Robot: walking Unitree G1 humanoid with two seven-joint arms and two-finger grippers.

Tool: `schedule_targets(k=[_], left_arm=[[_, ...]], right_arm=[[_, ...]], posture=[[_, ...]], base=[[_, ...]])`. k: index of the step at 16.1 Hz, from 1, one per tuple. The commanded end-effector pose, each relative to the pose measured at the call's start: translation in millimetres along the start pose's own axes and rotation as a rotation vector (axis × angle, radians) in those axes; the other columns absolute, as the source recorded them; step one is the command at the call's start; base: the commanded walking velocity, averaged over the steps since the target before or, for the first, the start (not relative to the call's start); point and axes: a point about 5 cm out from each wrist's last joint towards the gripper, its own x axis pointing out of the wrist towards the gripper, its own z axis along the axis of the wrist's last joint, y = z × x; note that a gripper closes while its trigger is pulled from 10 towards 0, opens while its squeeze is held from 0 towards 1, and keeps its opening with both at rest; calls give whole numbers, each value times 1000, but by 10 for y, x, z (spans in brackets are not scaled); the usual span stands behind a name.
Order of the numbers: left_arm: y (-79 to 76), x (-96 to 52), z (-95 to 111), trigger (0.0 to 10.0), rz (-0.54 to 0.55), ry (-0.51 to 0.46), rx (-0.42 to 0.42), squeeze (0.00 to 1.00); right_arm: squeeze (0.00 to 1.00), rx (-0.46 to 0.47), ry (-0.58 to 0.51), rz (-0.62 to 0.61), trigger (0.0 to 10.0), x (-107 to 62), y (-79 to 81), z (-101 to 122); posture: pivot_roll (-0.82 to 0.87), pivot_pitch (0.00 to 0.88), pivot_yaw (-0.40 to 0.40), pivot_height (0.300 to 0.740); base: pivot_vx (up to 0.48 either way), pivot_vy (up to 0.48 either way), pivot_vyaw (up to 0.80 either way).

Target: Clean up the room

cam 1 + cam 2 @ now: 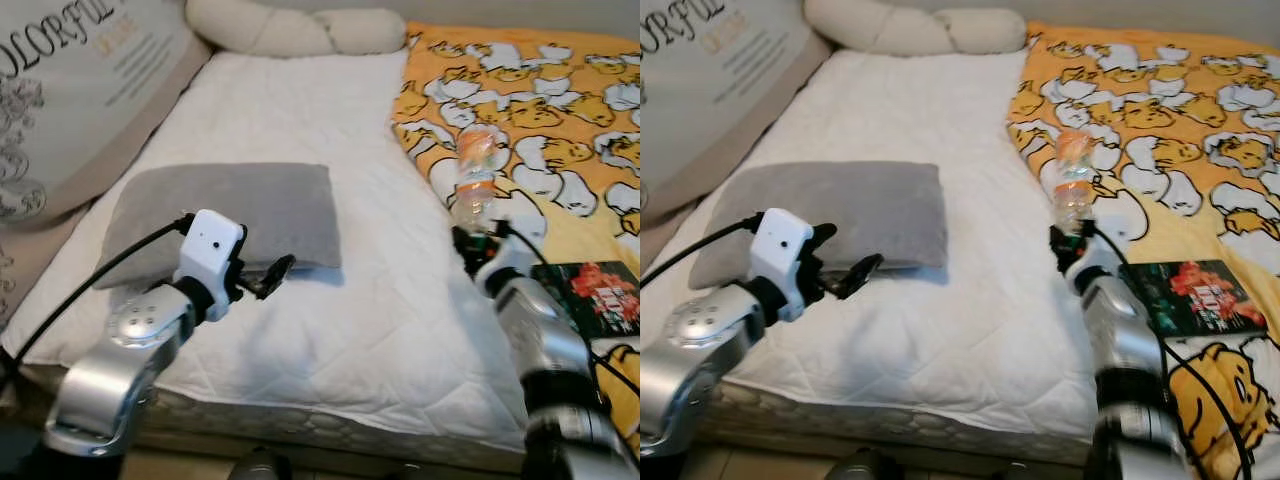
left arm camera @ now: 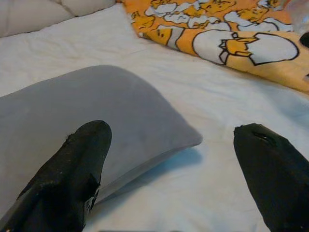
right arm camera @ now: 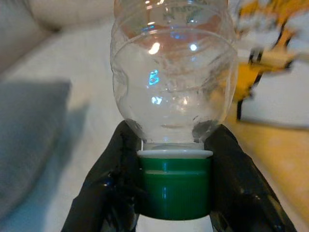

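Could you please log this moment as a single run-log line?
right gripper: shut on plastic bottle by its green cap, held roughly level above bed | left gripper: open, beside grey pillow | book: on duck blanket

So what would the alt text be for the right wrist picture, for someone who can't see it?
A clear empty plastic bottle is held by its green cap between the two black fingers of the right gripper, its body pointing away from the camera. Behind it, blurred, lie a white mattress, a grey pillow and an orange patterned blanket.
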Motion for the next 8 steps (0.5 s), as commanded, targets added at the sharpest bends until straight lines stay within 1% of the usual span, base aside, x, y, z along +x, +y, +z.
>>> schedule_targets(k=[1,2,3,4,5,6,7,8], left_arm=[[1,35,18,10000,50,-24,-2,0],[-50,49,-3,10000,72,-26,-19,0],[-97,51,-24,10000,81,-22,-30,0],[-158,56,-24,10000,82,-30,-8,0],[-158,56,-24,10000,82,-30,-8,0],[-168,71,-25,10000,98,-36,-5,0],[-162,75,-24,10000,105,-39,-14,0],[-135,97,-15,10000,122,-48,-20,0]], right_arm=[[0,10,-71,31,5882,-139,109,126],[0,3,-94,46,10000,-287,195,128],[0,11,-100,59,10000,-386,262,111],[0,30,-98,88,10000,-527,391,86],[0,30,-98,88,10000,-527,391,86],[0,29,-89,141,10000,-635,548,40],[0,21,-82,149,10000,-659,578,29],[0,0,-65,153,10000,-710,644,1]], posture=[[-69,0,83,740],[-78,0,85,740],[-83,0,87,740],[-86,0,89,740],[-86,0,89,740],[-102,0,117,740],[-102,0,117,740],[-114,0,123,740]], base=[[0,0,0],[0,0,0],[0,0,0],[0,0,800],[0,0,800],[0,0,800],[0,0,800],[0,0,800]])
